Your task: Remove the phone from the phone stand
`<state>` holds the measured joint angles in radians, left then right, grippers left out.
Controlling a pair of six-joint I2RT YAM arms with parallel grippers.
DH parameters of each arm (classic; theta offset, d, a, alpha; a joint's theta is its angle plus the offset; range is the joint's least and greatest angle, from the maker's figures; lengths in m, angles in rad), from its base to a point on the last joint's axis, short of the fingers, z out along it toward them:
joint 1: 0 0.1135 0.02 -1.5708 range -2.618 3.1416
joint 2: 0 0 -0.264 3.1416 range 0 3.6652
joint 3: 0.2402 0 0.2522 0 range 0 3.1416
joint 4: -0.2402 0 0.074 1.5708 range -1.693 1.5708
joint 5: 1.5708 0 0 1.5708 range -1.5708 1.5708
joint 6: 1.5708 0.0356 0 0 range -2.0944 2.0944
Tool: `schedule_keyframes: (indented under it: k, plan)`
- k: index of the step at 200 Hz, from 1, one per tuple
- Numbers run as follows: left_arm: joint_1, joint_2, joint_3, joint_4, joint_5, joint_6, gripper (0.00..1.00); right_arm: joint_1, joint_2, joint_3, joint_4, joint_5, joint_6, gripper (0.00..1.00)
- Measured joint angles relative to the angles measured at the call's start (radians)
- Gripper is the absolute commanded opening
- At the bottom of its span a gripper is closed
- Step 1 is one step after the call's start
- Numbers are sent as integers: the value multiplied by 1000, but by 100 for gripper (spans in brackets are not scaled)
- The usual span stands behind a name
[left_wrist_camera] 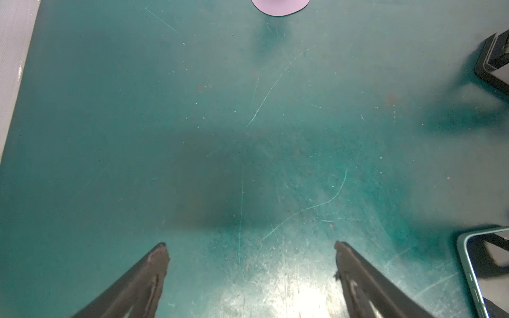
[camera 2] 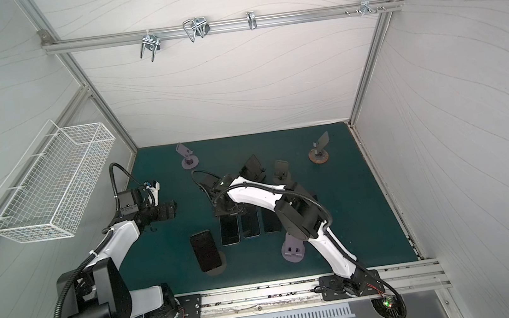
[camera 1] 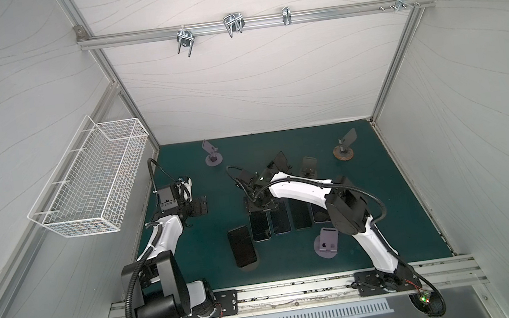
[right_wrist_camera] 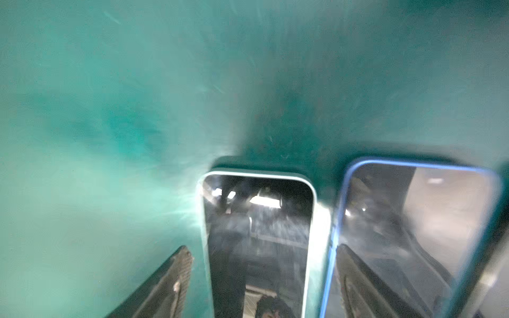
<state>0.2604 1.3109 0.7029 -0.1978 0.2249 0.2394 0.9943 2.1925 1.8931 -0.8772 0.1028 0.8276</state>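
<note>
While straddling pale-edged phone (right_wrist_camera: 256,209) lying flat on desk (right_wrist_camera: 110,110) with right pincer (right_wrist_camera: 261,249) spread, empty, eyeing black phone (camera 1: 241,245) leaning on its stand (camera 1: 248,268) just left and base-ward, with long axis near-to-far, judging right pincer nearer than spread left pincer (left_wrist_camera: 250,244).

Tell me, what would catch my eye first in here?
Two white-and-black arms reach over a green mat, and the right hand is open above the left end of a row of phones lying flat mid-mat. Just left of the row, a black phone leans on a stand, while empty stands dot the mat. A wire basket hangs on the left wall.
</note>
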Motion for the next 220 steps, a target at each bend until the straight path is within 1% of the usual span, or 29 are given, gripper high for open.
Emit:
schedule_keyframes:
  k: [30,56,94,120,156,185,220]
  plan:
    - [0,0,0,0,0,0,95,-22,-163,-14,17,-9,-26,87]
    - [0,0,0,-3,0,0,95,-45,-322,-82,53,-21,-76,88]
    - [0,0,0,-5,1,1,95,-81,-510,-254,100,-23,-172,91]
    - [0,1,0,-6,2,2,95,-99,-597,-362,126,-14,-217,94]
    - [0,2,0,-7,12,5,94,-135,-722,-501,179,-34,-274,96]
    - [0,5,3,-12,18,8,93,-149,-817,-608,290,-108,-307,96]
    - [0,5,3,-14,20,11,93,-148,-832,-652,400,-228,-325,95]
